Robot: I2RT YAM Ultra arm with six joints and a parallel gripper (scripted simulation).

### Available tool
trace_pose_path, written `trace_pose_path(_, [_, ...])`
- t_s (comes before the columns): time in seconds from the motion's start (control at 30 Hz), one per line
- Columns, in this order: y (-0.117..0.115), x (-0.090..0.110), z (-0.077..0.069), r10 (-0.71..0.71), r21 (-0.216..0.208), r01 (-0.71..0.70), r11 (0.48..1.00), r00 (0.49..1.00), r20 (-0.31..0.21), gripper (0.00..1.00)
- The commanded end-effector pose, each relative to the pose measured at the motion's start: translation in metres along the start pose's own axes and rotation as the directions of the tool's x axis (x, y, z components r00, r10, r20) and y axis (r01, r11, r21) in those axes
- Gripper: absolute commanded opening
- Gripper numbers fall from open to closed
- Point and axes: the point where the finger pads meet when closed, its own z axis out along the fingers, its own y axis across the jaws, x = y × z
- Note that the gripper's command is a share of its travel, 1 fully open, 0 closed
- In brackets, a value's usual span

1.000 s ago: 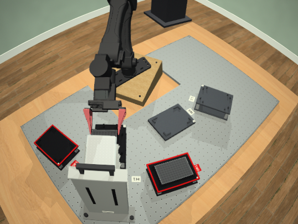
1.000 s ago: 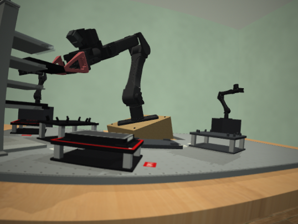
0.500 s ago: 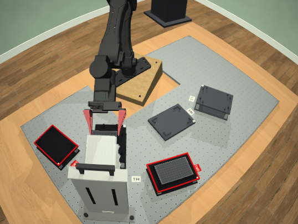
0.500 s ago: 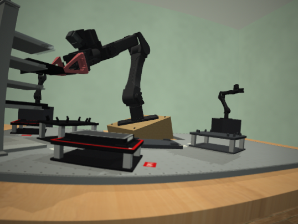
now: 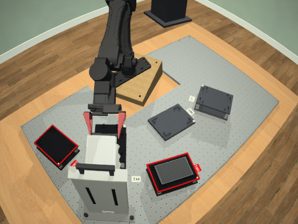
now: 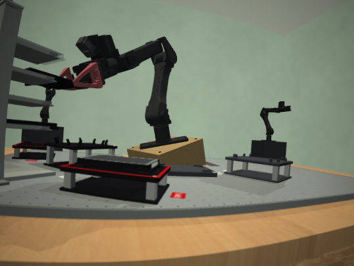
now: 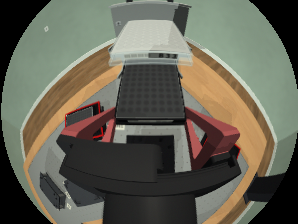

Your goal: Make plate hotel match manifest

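My gripper [image 5: 104, 135] [image 6: 67, 80] [image 7: 151, 111] is shut on the long sides of a dark plate [image 6: 62, 82] [image 7: 150, 95], near its front end. The plate is partly inside slot 3 of the hotel H1 [image 5: 102, 194] [image 6: 8, 49] and slopes slightly down toward me; I read no label on its front. A clear plate [image 5: 101, 148] [image 7: 150, 42] stands in slot 4; its small front label seems to read B33. A thin dark plate [image 6: 33, 123] shows at slot 1. The slot 2 shelf [image 6: 29, 101] shows no plate. A dark plate [image 5: 174, 170] [image 6: 118, 159] rests on QR1.
The other red-rimmed nest [image 5: 56, 144] holds no plate. The landing nest L1 [image 5: 214, 97] [image 6: 256, 161] and flat nest N6 [image 5: 171, 122] hold none. A black pegged nest [image 6: 82, 145] stands low in front of the hotel, partly hidden from above.
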Motion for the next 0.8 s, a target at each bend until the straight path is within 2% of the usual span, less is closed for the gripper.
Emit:
trace_pose_path(0.0, [0.0,-0.006,0.0,-0.001,0.001,0.001,1.0,1.0,0.014,0.86])
trace_pose_path(0.77, [0.0,-0.006,0.014,-0.001,0.001,0.001,1.0,1.0,0.014,0.86])
